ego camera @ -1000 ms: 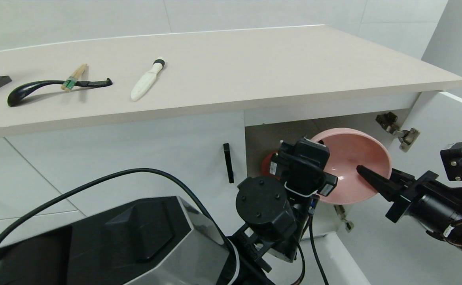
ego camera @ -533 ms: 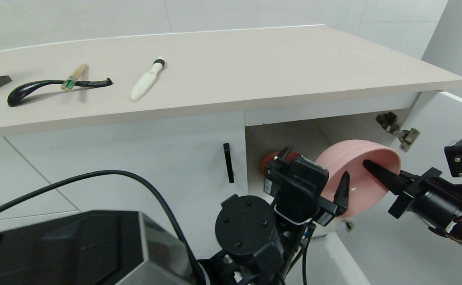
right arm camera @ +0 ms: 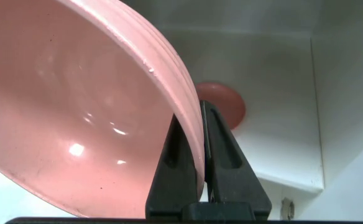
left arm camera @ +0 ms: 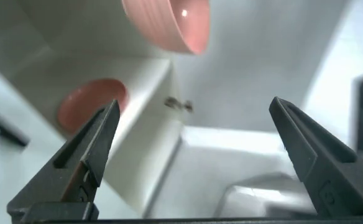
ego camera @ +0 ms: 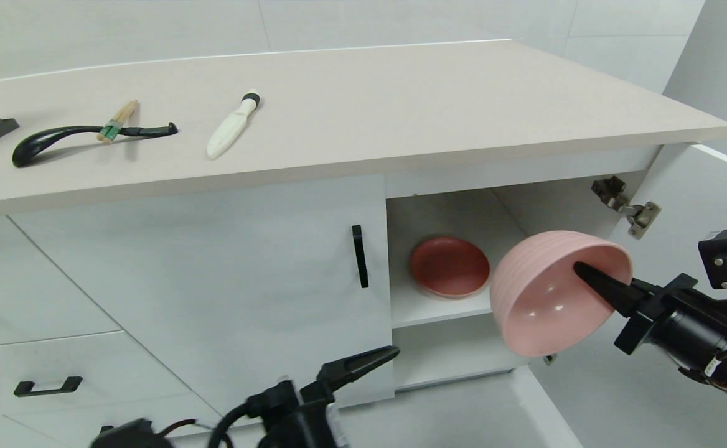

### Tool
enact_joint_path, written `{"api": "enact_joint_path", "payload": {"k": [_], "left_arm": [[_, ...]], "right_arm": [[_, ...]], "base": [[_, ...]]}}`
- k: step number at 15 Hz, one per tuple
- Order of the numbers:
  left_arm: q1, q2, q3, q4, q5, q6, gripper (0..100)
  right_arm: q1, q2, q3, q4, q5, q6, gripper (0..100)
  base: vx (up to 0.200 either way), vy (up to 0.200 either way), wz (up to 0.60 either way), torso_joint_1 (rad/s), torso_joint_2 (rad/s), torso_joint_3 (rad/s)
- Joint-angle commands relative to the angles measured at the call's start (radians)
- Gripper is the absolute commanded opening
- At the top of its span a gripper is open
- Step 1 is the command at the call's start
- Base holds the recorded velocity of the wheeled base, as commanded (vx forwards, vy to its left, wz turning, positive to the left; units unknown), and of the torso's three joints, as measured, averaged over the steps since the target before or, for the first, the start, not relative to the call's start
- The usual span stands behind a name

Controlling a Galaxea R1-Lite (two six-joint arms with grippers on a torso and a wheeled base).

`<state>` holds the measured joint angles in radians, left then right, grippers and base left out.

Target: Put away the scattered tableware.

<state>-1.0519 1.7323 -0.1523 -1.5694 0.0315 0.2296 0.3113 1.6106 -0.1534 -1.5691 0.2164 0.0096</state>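
Right gripper (ego camera: 581,269), fingers clamped on the rim of a pink bowl (ego camera: 534,298): ribbed outside, glossy inside, tilted on its side before the open cabinet (ego camera: 550,202), near a red plate (ego camera: 449,266) on its shelf (ego camera: 438,309). Left gripper (left arm camera: 194,106), fingers spread apart.

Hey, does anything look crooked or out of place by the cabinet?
The pink bowl is tipped on its side, held by its rim in the right gripper in front of the open cabinet. The red plate lies flat on the shelf; nothing looks spilled or broken.
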Motion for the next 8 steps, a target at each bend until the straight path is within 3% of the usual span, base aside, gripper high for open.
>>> {"api": "enact_joint_path", "payload": {"k": [1,2,5,8], "left_arm": [[0.072,-0.243,0.152,-0.001,-0.085,-0.026,100],[0.107,-0.298,0.152,-0.001,-0.091,-0.047,100],[0.22,-0.459,0.152,0.109,-0.078,-0.052,100],[0.469,-0.605,0.152,0.221,-0.073,-0.033,100]], "right_arm": [[0.0,-0.017,0.034,-0.002,-0.002,0.0,0],[0.0,-0.031,0.06,-0.002,-0.002,0.0,0],[0.0,-0.069,0.153,-0.002,-0.006,0.001,0],[-0.034,-0.057,0.153,-0.002,-0.011,0.007,0]], "base": [[0.0,0.0,0.0,0.0,0.0,0.0],[0.0,0.0,0.0,0.0,0.0,0.0],[0.0,0.0,0.0,0.0,0.0,0.0],[0.0,0.0,0.0,0.0,0.0,0.0]]}}
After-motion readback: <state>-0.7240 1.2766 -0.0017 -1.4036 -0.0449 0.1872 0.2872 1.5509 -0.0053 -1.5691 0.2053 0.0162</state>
